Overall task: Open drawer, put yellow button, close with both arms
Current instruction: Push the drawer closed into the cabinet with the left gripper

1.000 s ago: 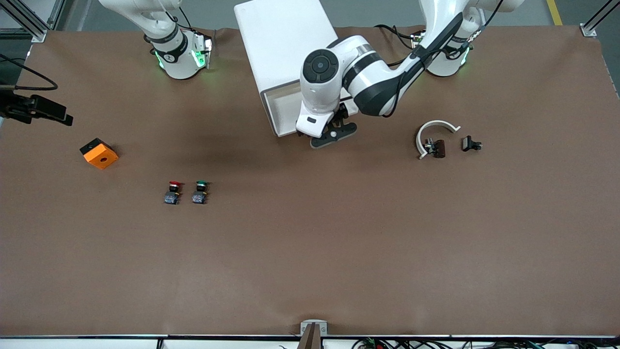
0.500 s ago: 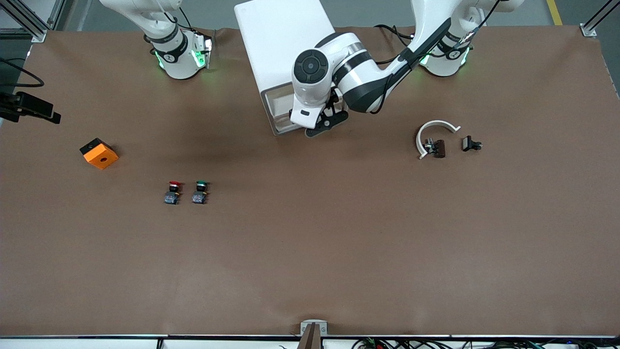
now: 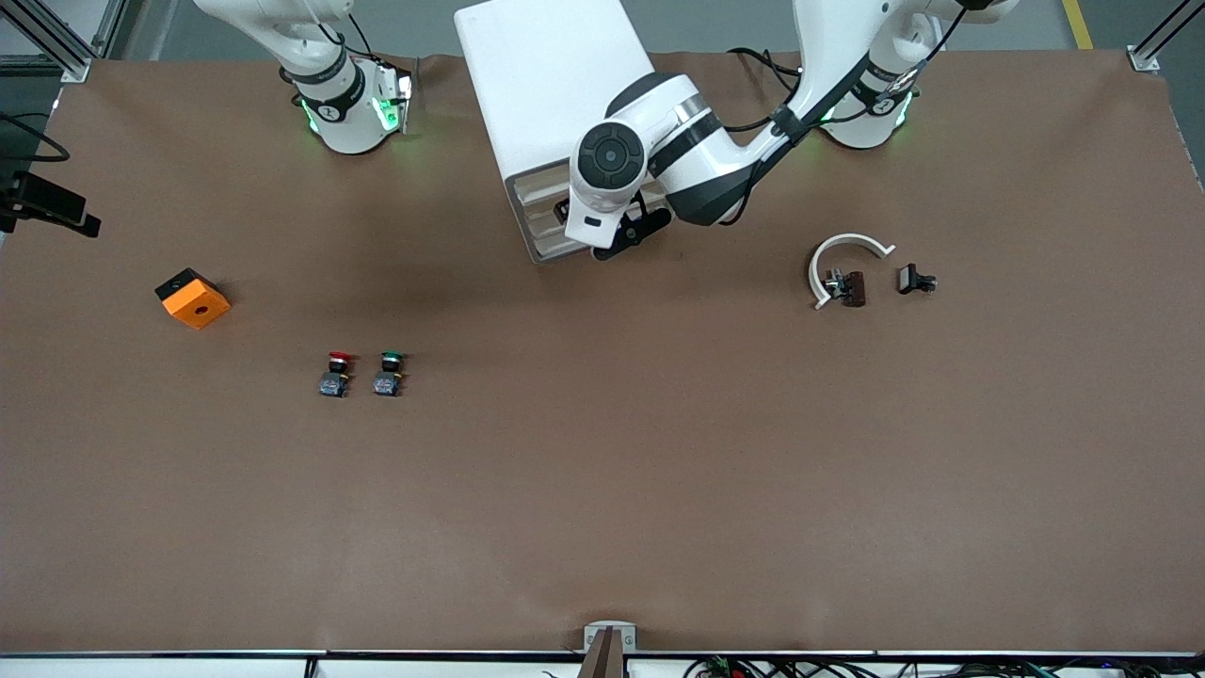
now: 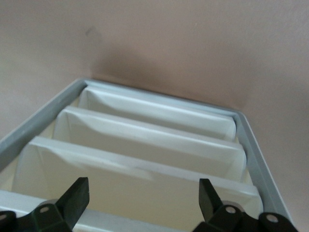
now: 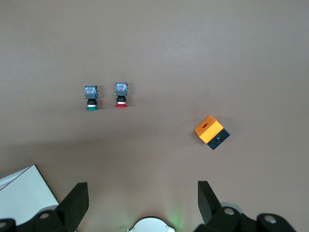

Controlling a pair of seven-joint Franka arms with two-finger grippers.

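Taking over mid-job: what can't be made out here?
- Yellow button: in no view.
- Top drawer: cut by the left wrist view's edge; left arm covers it in front view.
- Left pincer, open at it: contact unclear.
- Right pincer, open above the table: front view's edge cuts it.

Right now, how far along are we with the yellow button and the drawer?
Nearly finished, it seems. Done: no yellow button shows on the table, only the red button and green button, so it is probably inside; the drawer sits flush with those below. In hand: the open left claw is at the drawer fronts; the open right claw waits over the table. Left: back both away.
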